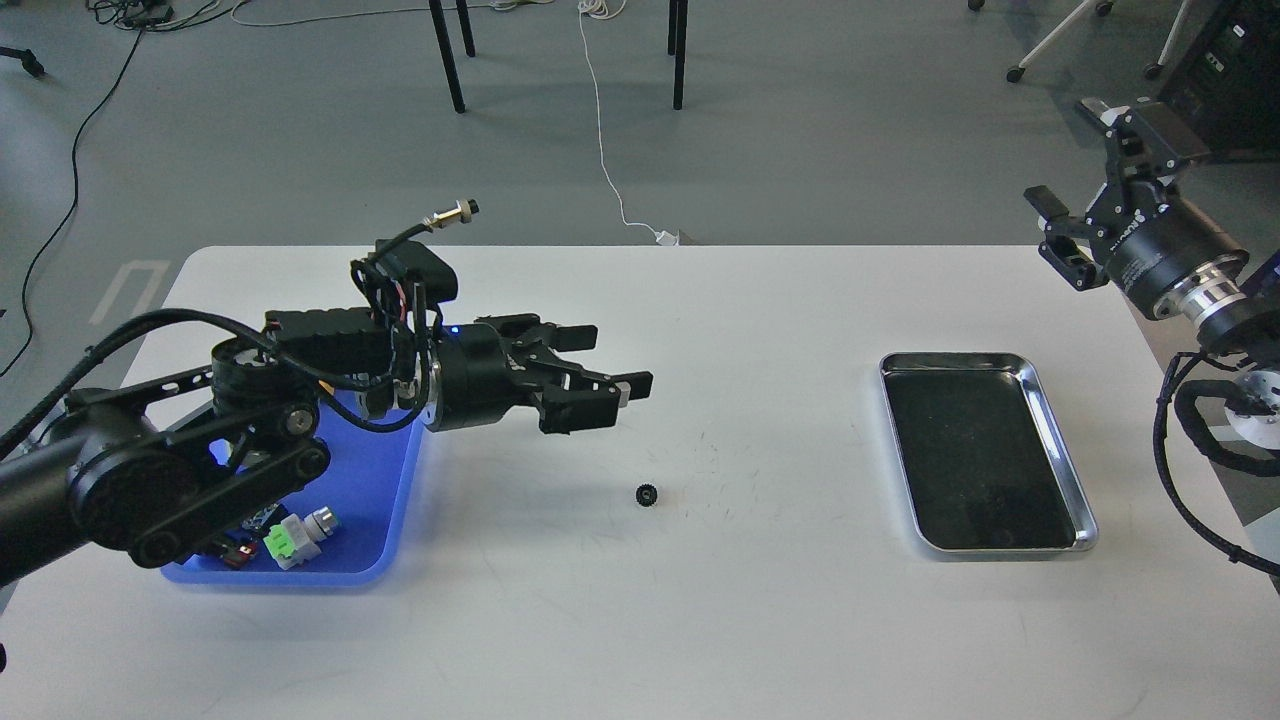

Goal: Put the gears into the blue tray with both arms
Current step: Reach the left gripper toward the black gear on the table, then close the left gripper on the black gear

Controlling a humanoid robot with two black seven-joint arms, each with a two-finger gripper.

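Note:
One small black gear (646,493) lies alone on the white table, near its middle. My left arm reaches in low from the left, and my left gripper (608,364) hovers open and empty above and slightly left of that gear. The blue tray (395,500) sits at the left, mostly covered by my left arm; only its right and front parts show. Any gear inside the tray is hidden behind the arm. My right gripper (1085,195) is raised at the far right, beyond the table edge, open and empty.
A green and white push-button switch (297,534) shows in the blue tray's front corner. A shiny silver tray (1086,528) with a dark inside lies at the right. Chair legs and cables stand on the floor behind the table.

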